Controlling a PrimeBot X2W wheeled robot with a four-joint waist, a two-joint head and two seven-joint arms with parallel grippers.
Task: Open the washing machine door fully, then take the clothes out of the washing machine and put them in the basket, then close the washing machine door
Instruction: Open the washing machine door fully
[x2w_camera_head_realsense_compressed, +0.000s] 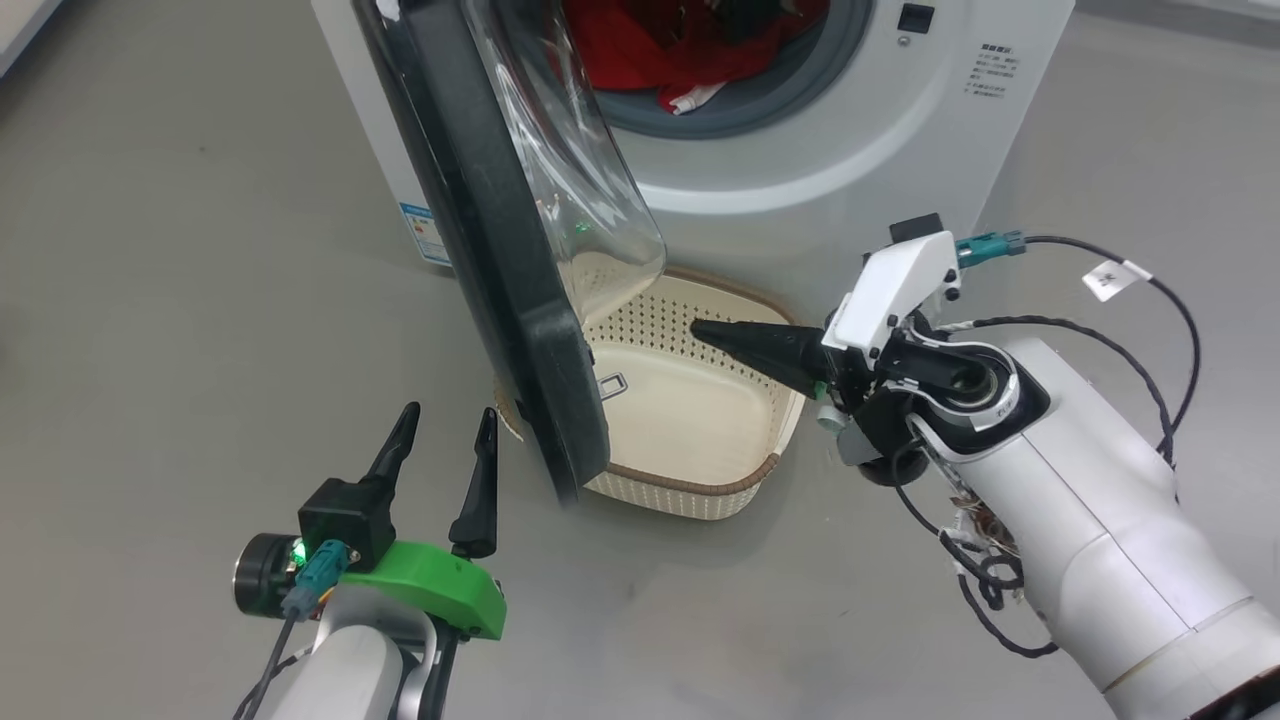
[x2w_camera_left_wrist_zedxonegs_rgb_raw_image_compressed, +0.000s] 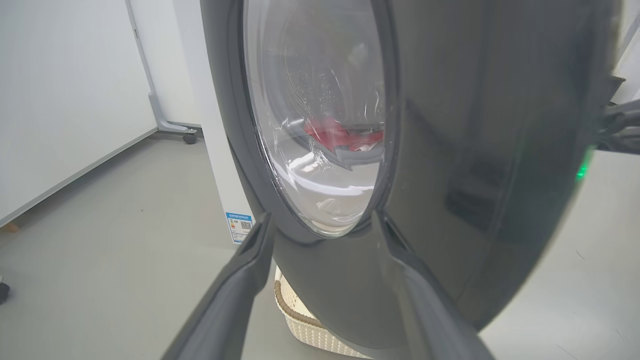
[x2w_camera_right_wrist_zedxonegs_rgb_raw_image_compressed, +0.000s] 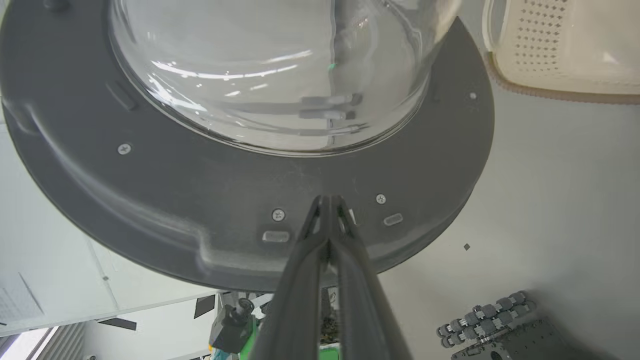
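Note:
The washing machine (x2w_camera_head_realsense_compressed: 800, 200) stands at the top of the head view with red clothes (x2w_camera_head_realsense_compressed: 650, 50) in its drum. Its door (x2w_camera_head_realsense_compressed: 480, 250) is swung out edge-on towards me, glass bowl (x2w_camera_head_realsense_compressed: 575, 170) facing right. The cream basket (x2w_camera_head_realsense_compressed: 745, 480) sits on the floor under the door. My left gripper (x2w_camera_head_realsense_compressed: 447, 420) is open on the door's outer side, its fingers (x2w_camera_left_wrist_zedxonegs_rgb_raw_image_compressed: 250, 260) framing the window (x2w_camera_left_wrist_zedxonegs_rgb_raw_image_compressed: 320, 115). My right gripper (x2w_camera_head_realsense_compressed: 700, 330) is shut and empty, pointing left over the basket at the door's inner rim (x2w_camera_right_wrist_zedxonegs_rgb_raw_image_compressed: 200, 200), a small gap apart.
Loose black cables (x2w_camera_head_realsense_compressed: 1150, 290) loop off my right forearm. A white panel on a caster foot (x2w_camera_left_wrist_zedxonegs_rgb_raw_image_compressed: 189, 137) stands left of the machine. A dark plate with small rollers (x2w_camera_right_wrist_zedxonegs_rgb_raw_image_compressed: 500, 320) lies on the grey floor. The blue sticker (x2w_camera_left_wrist_zedxonegs_rgb_raw_image_compressed: 239, 226) marks the machine's lower front.

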